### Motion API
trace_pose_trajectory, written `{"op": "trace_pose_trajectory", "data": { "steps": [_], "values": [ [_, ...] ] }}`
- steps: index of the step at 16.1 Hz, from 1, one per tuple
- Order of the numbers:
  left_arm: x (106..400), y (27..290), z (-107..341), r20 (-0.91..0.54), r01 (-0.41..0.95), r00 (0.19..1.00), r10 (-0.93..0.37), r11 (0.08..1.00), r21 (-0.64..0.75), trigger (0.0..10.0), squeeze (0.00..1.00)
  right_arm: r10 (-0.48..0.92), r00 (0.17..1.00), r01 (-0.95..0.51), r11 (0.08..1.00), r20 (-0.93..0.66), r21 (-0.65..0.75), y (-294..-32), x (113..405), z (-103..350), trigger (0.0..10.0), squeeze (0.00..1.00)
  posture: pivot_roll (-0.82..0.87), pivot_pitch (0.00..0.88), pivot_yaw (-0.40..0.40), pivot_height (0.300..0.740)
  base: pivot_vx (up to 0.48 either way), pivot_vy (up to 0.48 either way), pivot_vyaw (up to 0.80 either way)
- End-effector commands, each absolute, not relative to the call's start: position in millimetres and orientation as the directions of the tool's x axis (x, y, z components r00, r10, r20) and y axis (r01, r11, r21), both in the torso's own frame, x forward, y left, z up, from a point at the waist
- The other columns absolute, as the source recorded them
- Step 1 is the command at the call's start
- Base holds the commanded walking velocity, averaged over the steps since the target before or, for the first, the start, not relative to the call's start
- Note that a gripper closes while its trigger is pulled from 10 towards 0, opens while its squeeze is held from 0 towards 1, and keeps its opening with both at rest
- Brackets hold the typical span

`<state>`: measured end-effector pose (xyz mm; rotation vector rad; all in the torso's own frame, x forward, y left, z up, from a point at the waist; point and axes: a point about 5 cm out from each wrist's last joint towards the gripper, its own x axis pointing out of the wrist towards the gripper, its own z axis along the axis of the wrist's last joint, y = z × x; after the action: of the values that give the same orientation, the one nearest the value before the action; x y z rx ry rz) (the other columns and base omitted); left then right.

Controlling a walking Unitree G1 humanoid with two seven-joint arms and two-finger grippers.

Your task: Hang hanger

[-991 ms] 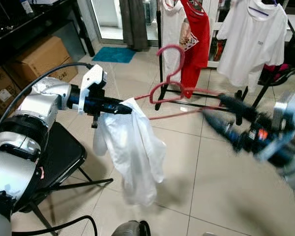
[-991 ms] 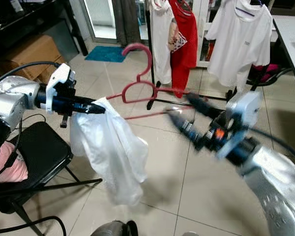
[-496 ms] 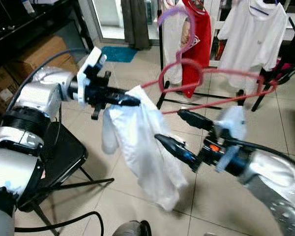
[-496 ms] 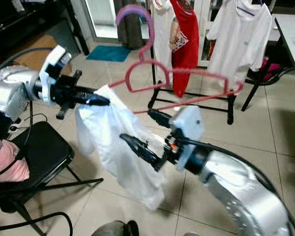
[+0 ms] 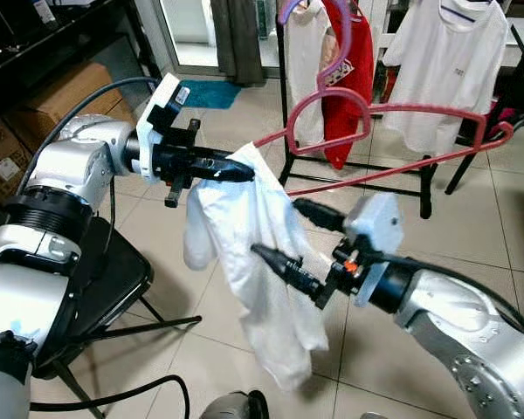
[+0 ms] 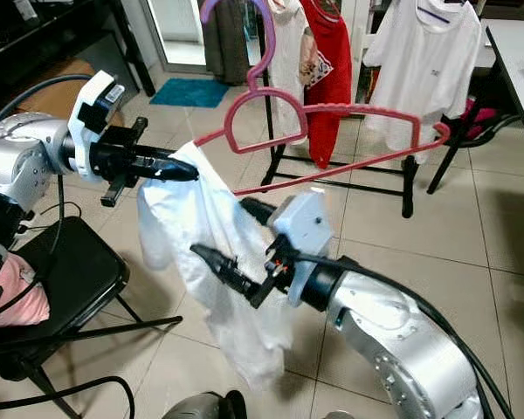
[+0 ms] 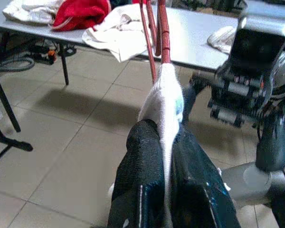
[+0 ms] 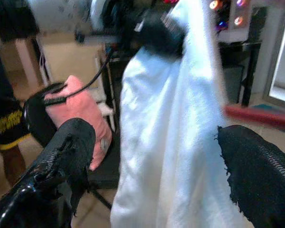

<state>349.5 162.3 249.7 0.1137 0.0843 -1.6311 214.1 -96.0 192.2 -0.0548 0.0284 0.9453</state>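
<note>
1. The left pincer [image 5: 231,172] is clenched on a fold of a white garment [image 5: 262,262], gripping cloth and the left tip of a red hanger [image 5: 393,140] together, out in front of the robot at the left of the scene.
2. In the left wrist view, white cloth is pinched between the two black fingers [image 7: 142,190], and the hanger's red wires run on away from them.
3. The right pincer [image 5: 284,236] is released, its two long fingers spread wide either side of the hanging garment, lower and nearer than the left pincer.
4. In the right wrist view, the white cloth hangs in the gap between the spread fingertips [image 8: 66,147]; whether they touch it cannot be told.
5. The red hanger stretches from the left pincer's grip across to the right, its hook [image 6: 262,35] rising toward the far side.
6. The garment droops from the grip toward the tiled floor [image 5: 402,227].
7. A black folding chair [image 5: 113,279] stands near left, below the left arm.
8. Far behind, a clothes rack [image 5: 284,96] carries a red shirt [image 5: 354,52] and a white T-shirt [image 5: 454,70].
9. Cardboard boxes [image 5: 65,96] sit far left.
</note>
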Motion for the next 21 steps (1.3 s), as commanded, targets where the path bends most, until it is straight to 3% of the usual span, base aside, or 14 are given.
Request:
{"op": "trace_pose_trajectory", "data": {
  "steps": [1, 5, 11, 18, 21],
  "values": [
    [349.3, 162.3, 262.1, -0.102, 0.996, -0.065, -0.993, -0.071, 0.055, 0.0, 0.0, 0.816, 0.575, -0.818, 0.573, -0.057, -0.049, -92.1, 216.7, 191.3, 10.0, 0.0, -0.09, 0.045, 0.192, 0.74, 0.0, 0.0, 0.0],
    [347.5, 159.9, 262.1, -0.099, 0.995, -0.08, -0.992, -0.085, 0.052, 0.0, 0.0, 0.762, 0.644, -0.765, 0.641, -0.065, -0.063, -95.9, 232.9, 187.6, 10.0, 0.0, -0.09, 0.038, 0.189, 0.74, 0.0, 0.0, 0.0],
    [346.5, 162.1, 262.0, -0.111, 0.995, -0.076, -0.991, -0.082, 0.048, 0.0, 0.0, 0.724, 0.685, -0.728, 0.683, -0.086, -0.051, -115.7, 238.1, 179.5, 10.0, 0.0, -0.09, 0.039, 0.19, 0.74, 0.0, 0.0, 0.0],
    [350.7, 161.6, 263.2, -0.105, 0.996, -0.053, -0.993, -0.061, 0.072, 0.0, 0.0, 0.888, 0.457, -0.889, 0.457, 0.043, 0.023, -97.0, 212.4, 189.9, 10.0, 0.0, -0.09, 0.044, 0.195, 0.74, 0.0, 0.0, 0.0],
    [351.6, 160.9, 264.2, -0.103, 0.995, -0.049, -0.993, -0.058, 0.081, 0.0, 0.0, 0.91, 0.413, -0.911, 0.412, 0.035, 0.034, -95.4, 208.5, 189.0, 10.0, 0.0, -0.09, 0.044, 0.194, 0.74, 0.0, 0.0, 0.0]
  ]
}}
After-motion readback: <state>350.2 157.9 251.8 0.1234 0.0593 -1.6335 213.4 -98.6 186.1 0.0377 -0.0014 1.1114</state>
